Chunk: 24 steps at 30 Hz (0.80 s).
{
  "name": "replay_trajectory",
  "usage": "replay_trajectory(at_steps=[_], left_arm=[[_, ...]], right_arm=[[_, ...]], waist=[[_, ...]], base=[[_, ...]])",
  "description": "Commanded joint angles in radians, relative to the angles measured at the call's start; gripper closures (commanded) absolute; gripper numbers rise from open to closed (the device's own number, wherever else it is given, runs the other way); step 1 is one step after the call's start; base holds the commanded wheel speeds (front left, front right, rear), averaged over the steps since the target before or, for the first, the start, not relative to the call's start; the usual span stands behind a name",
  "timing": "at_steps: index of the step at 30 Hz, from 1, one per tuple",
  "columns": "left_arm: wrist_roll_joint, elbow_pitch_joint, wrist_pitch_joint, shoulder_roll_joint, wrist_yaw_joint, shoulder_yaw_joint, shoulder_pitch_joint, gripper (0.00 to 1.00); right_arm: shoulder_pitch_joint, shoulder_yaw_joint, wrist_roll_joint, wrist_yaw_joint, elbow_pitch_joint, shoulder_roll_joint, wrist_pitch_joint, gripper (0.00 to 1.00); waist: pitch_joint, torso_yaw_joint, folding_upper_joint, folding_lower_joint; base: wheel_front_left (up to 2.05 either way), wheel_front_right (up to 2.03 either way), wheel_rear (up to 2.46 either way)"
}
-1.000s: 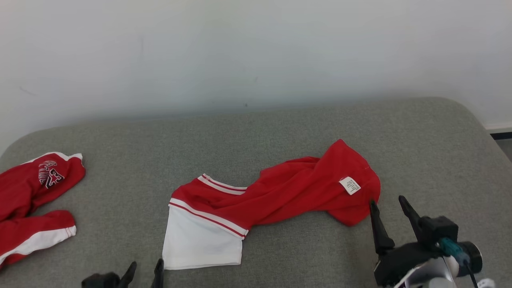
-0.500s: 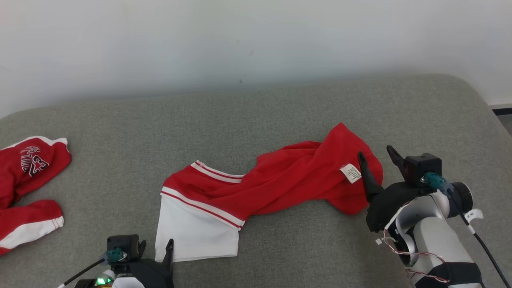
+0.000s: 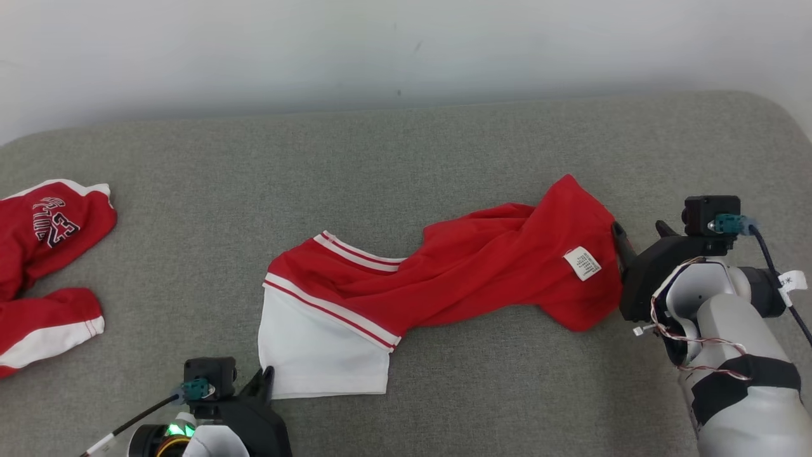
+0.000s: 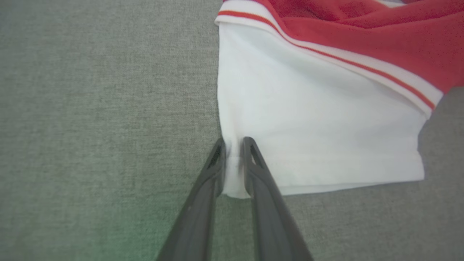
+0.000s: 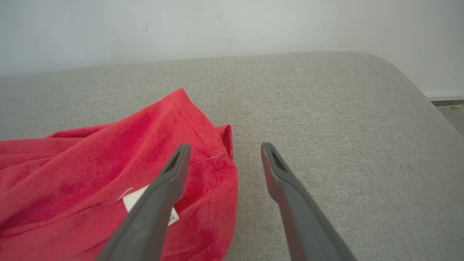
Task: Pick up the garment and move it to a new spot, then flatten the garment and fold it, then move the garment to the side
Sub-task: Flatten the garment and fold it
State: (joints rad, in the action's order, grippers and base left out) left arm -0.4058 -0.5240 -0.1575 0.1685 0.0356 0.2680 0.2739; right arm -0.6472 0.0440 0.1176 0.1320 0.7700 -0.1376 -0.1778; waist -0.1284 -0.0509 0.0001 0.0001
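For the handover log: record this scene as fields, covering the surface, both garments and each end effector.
surface: grey upholstered fabric
garment: red with a white panel, crumpled, stretched across the middle
label: white tag near the garment's right end
second garment: red and white, far left, apart from the first
left end effector: closed on the garment's white corner
right end effector: open, straddling the garment's red end edge; contact unclear
fold: not yet done

The garment lies rumpled on the grey cushion between left gripper and right gripper.
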Motion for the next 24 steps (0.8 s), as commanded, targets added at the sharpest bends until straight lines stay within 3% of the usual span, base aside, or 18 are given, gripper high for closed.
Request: replay_trajectory(at_steps=[1,5,18,24], left_arm=[[-0.001,0.005,-0.006,-0.001,0.005,0.007,0.002,1.00],[-0.005,0.028,-0.013,0.005,0.008,0.013,-0.003,1.00],[-0.013,0.064,-0.019,0.021,-0.002,0.022,-0.019,1.00],[-0.017,0.070,-0.022,0.029,-0.003,0.024,-0.016,1.00]], right_arm=[[-0.013,-0.003,0.011,-0.003,0.013,-0.011,-0.015,0.00],[-0.050,-0.014,0.044,-0.003,0.054,-0.045,-0.045,0.00],[-0.092,-0.195,0.269,-0.003,0.093,-0.155,-0.162,0.00],[-0.096,-0.248,0.365,-0.003,0.094,-0.163,-0.204,0.00]], waist=[[-0.013,0.011,-0.0001,-0.0001],[-0.028,0.020,-0.0001,-0.0001],[-0.057,0.034,-0.0001,-0.0001],[-0.066,0.037,-0.0001,-0.0001]], base=[[0.00,0.00,0.00],[0.00,0.00,0.00],[0.00,0.00,0.00],[0.00,0.00,0.00]])
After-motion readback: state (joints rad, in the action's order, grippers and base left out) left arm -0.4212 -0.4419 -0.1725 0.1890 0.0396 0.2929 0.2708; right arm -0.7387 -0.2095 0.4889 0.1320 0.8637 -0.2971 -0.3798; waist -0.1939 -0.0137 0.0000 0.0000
